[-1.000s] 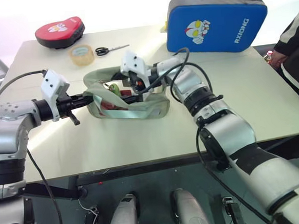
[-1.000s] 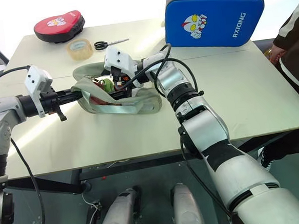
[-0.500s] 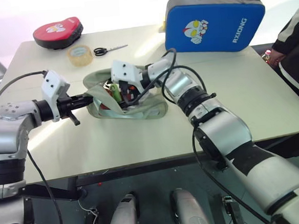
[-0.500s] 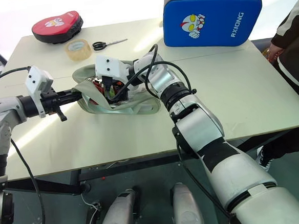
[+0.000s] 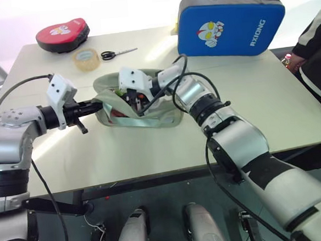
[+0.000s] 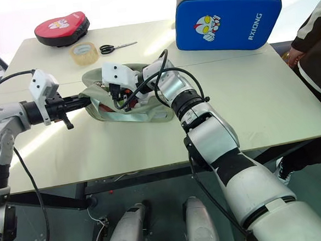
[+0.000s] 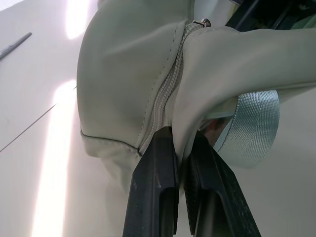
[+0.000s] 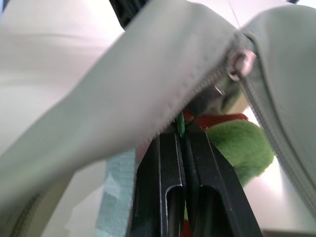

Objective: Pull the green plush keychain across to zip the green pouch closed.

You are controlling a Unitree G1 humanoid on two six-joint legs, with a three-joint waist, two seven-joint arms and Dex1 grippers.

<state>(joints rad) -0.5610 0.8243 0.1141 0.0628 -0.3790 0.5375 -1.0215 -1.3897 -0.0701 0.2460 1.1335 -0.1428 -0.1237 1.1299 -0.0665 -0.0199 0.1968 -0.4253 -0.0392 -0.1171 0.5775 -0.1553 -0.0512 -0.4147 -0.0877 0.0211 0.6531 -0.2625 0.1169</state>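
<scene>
Green plush keychain (image 8: 239, 143): my right pincer (image 8: 183, 143) has just snapped together from wide apart, clamped on its thin green cord beside the blob. Left pincer (image 7: 180, 158) stays pinched on the green pouch (image 5: 144, 117) end (anchor for the pull), mid-desk (image 5: 257, 91). Zip still open; pull across can start.

Table (image 5: 270, 107) front edge & right half bare, free passage there. Far left corner crowded: red pad (image 5: 63, 34), tape (image 5: 87, 59), scissors (image 5: 117, 53). Blue pad (image 5: 230, 23) blocks far right edge. Pouch (image 5: 140, 108) mid-table, w/ both arms meeting on it. Person (image 5: 315, 49) at right edge.
</scene>
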